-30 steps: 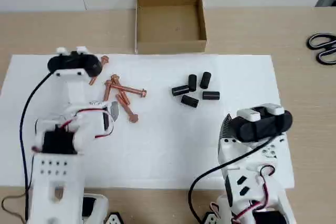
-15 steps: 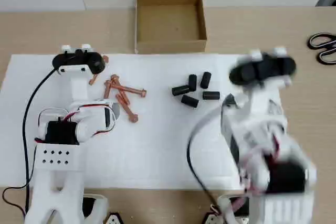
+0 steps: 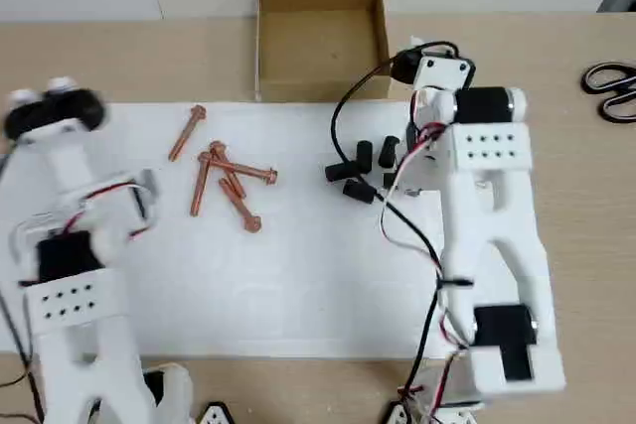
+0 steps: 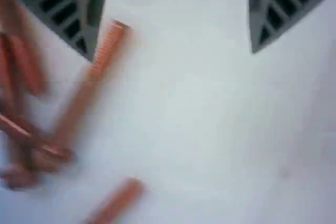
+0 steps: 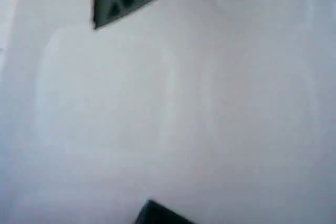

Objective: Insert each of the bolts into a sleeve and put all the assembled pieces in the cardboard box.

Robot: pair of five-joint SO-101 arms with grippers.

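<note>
Loosely piled coppery bolts lie apart from stubby black sleeves.

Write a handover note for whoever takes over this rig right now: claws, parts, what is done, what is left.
Left claw: open, holding nothing, above the mat beside the bolts.
Right arm: over the black sleeves; its grip cannot be judged.
Cardboard box: nothing in it.
Done: nothing assembled.
Left: sleeve every bolt, then box all pieces.
</note>
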